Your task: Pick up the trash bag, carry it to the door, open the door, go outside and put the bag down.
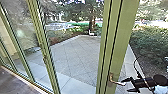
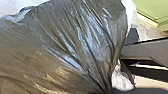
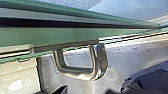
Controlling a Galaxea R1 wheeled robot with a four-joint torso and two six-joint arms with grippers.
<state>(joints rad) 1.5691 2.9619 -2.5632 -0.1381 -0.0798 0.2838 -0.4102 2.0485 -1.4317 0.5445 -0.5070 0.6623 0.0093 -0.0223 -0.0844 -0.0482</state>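
Clenching the trash bag (image 2: 75, 47) in our left tool (image 2: 107, 91), apparently, we free the right tool (image 1: 125, 85), spread beside the door handle (image 3: 100, 63).

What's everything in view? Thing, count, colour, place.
Shiny plastic trash bag: one, dark grey-brown, left wrist view.
Crinkled plastic: white, beside the bag.
Tall door frame: one, green, right of centre, head view.
Bent metal handle: one, silvery, on that frame.
Framed glass panels: several, green frames, head view left.
Paved yard: one, grey, outside.
Leafy bushes: several, green, beside the paving.
Tree trunk: one, brown, beyond the yard.
Indoor floor: one, brownish, head view lower left.
Right pincer: one, black, open, near the handle.
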